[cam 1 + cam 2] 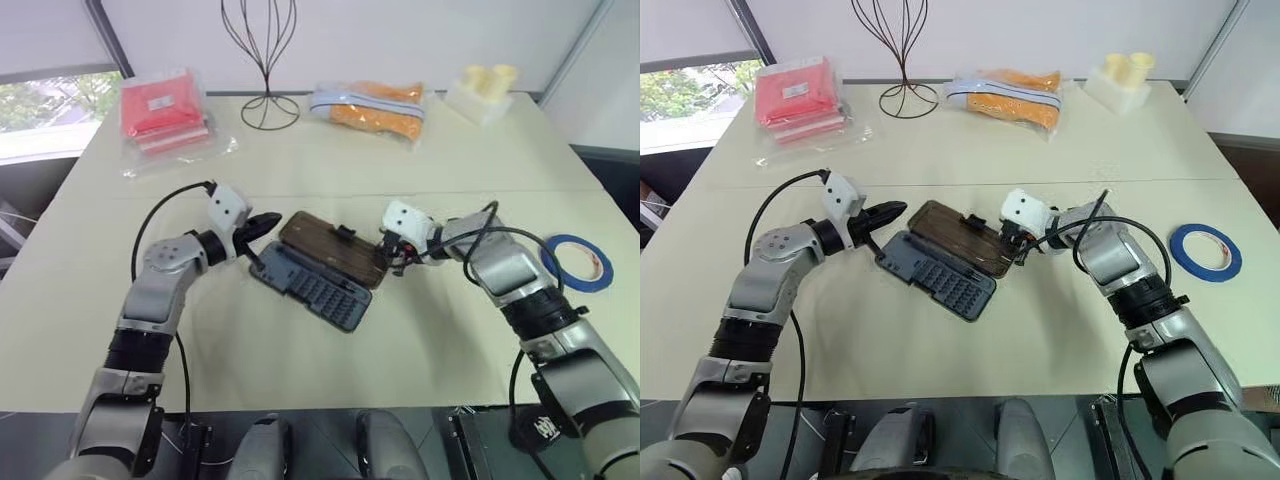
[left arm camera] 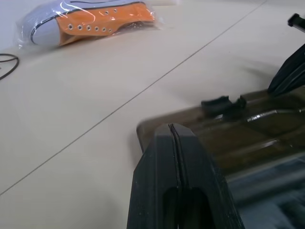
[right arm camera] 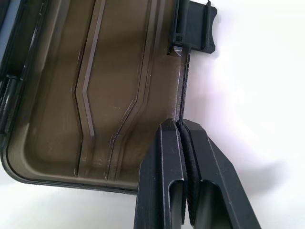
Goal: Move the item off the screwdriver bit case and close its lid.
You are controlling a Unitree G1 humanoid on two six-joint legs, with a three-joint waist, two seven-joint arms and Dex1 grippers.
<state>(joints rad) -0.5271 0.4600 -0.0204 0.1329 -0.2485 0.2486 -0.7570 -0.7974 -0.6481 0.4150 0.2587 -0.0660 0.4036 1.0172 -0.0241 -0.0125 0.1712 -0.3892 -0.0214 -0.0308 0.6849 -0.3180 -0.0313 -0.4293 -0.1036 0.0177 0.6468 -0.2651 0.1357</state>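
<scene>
I count 1 case [image 1: 318, 287], 1 lid [image 1: 330, 250], 1 tape roll [image 1: 577, 262], 2 grippers. Case: flat dark grey plastic rect. w/ rows of small bits; long axis runs diagonally, from near L gripper [image 1: 268, 222] toward me and to the right. It lies open mid-table [image 1: 300, 380]. Lid: smoky brown translucent plastic, ribbed, lying flat open behind case, black latch tab [image 3: 194, 26] on far edge. Tape: blue ring, flat on table, well apart at far right, off the case. L gripper: fingers pressed together, empty, at case's left corner. R gripper [image 3: 180, 130]: fingers pinching lid's edge near the tab. Also 1 red packet [image 1: 163, 108], 1 bagged orange shoe [image 1: 368, 103], 1 wire stand [image 1: 264, 60].
</scene>
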